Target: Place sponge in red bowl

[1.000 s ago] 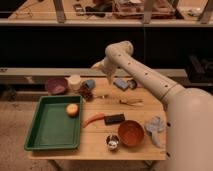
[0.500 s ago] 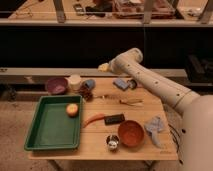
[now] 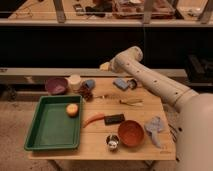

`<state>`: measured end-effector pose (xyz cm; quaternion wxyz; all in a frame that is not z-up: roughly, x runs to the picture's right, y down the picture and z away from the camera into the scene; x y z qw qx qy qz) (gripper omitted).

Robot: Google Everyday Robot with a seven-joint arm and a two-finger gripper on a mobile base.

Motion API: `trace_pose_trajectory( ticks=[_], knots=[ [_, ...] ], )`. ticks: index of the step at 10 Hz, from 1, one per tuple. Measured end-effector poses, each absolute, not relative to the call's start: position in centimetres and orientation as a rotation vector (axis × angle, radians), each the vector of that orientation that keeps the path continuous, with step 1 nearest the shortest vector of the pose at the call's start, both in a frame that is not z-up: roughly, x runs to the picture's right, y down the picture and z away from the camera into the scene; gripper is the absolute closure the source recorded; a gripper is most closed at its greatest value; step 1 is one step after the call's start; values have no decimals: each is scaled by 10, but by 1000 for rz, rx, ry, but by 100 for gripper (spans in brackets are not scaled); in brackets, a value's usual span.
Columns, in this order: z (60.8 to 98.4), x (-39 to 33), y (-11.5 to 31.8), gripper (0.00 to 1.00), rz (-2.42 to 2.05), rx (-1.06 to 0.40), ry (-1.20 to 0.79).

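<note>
The sponge (image 3: pixel 121 83), a small blue-grey pad, lies flat at the back middle of the wooden table (image 3: pixel 100 149). The red bowl (image 3: pixel 131 133) stands near the front edge, right of centre, with nothing in it. My white arm reaches in from the lower right and bends above the back of the table. My gripper (image 3: pixel 106 66) is at the arm's left end, raised above the back edge. It is up and to the left of the sponge, apart from it, open and holding nothing.
A green tray (image 3: pixel 37 141) on the left holds an orange fruit (image 3: pixel 73 110). A purple bowl (image 3: pixel 56 85), a white cup (image 3: pixel 75 81) and a small blue cup (image 3: pixel 89 84) stand at the back left. A grey-blue cloth (image 3: pixel 154 128) lies right of the bowl. A black bar (image 3: pixel 114 119), an orange carrot-like piece (image 3: pixel 93 120) and a can (image 3: pixel 112 142) are mid-front.
The arm has swung a little to the right over the back of the table, toward the sponge. Nothing on the table has moved.
</note>
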<state>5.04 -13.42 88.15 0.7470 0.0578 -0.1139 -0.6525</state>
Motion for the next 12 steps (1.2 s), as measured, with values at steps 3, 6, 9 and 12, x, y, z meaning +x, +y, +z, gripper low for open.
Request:
trace_pose_trajectory(
  ticks=[3, 6, 9, 12],
  knots=[
    [887, 85, -155, 20, -1519, 66, -232],
    [895, 112, -161, 20, -1525, 33, -256],
    [894, 107, -161, 20, -1552, 40, -263],
    [892, 111, -160, 20, -1678, 59, -274]
  ],
)
